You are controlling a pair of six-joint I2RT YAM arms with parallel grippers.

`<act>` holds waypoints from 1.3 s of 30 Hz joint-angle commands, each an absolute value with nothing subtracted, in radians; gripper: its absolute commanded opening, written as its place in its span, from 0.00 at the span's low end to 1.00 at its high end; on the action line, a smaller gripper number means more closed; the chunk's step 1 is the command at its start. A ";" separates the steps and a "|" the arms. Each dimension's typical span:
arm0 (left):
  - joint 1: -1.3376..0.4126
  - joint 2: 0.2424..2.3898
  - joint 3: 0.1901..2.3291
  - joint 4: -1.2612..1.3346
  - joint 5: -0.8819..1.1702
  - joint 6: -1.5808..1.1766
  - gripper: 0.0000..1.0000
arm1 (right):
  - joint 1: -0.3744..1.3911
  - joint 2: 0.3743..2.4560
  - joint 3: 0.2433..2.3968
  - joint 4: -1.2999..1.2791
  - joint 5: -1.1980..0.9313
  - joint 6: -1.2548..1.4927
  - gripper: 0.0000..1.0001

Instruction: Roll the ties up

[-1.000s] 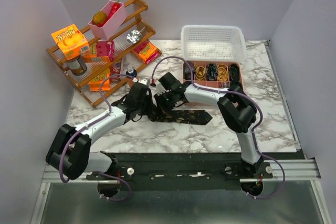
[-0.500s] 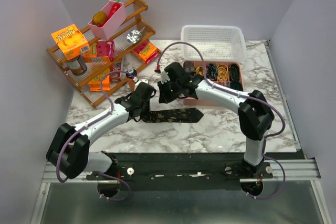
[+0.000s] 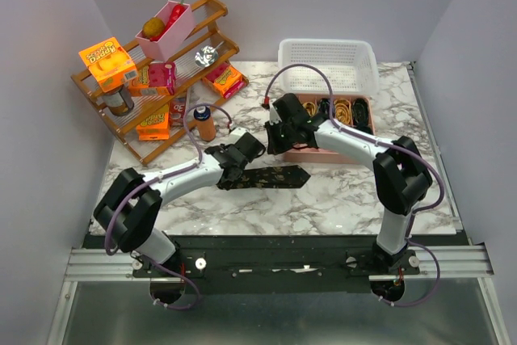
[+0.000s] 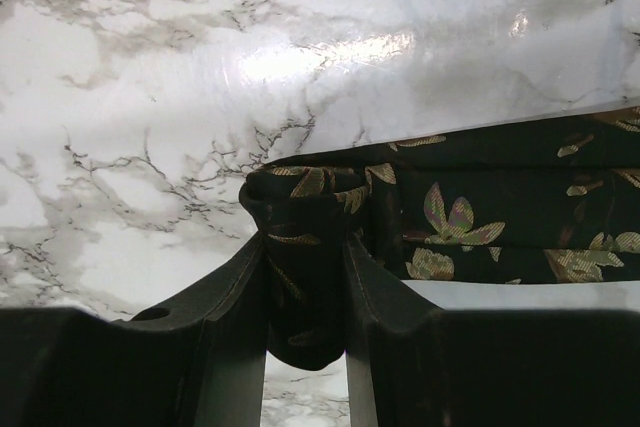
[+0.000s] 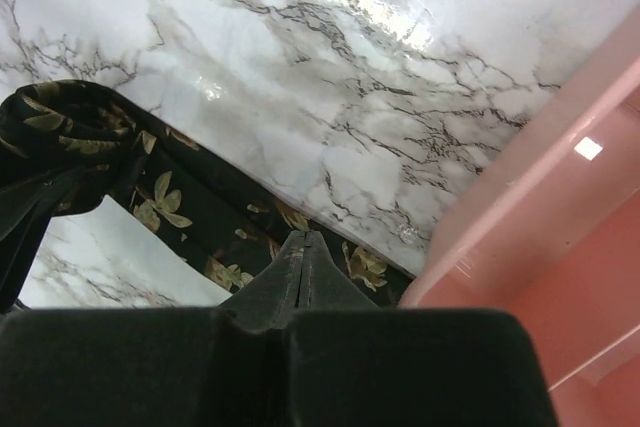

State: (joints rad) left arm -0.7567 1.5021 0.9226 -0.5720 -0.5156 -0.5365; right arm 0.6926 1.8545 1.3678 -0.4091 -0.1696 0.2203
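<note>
Right gripper (image 5: 303, 243) has pulled back far-right to the pink tray (image 3: 321, 153), closed and empty, while left gripper (image 4: 305, 272) pinches the tie (image 3: 275, 176) at its barely-started left end, rest flat mid-table (image 3: 242, 208); coils (image 3: 342, 108) already in tray, this roll mostly left.

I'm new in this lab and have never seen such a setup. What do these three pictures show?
It is a robot: a left arm and a right arm bolted at the near edge of a marble table. The wide picture looks down from above; the other two come from a camera on each wrist. On the table lie a dark patterned tie, a pink tray with rolled ties, a white basket and a wooden rack. The left hand pinches the tie's folded end; the right hand is shut and empty.
</note>
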 commanded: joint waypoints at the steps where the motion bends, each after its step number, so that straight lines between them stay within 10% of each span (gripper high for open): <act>1: -0.802 1.568 0.980 -0.607 -0.607 -0.535 0.29 | 0.673 1.815 1.344 -0.419 -0.133 0.215 0.01; 11: -0.920 1.742 1.144 -0.718 -0.675 -0.598 0.29 | 0.667 1.824 1.350 -0.419 -0.152 0.219 0.01; 18: -0.969 1.828 1.207 -0.744 -0.683 -0.612 0.55 | 0.661 1.829 1.347 -0.420 -0.156 0.224 0.01; 39: -0.988 1.759 1.157 -0.672 -0.704 -0.644 0.59 | 0.545 1.683 1.256 -0.319 -0.241 0.302 0.01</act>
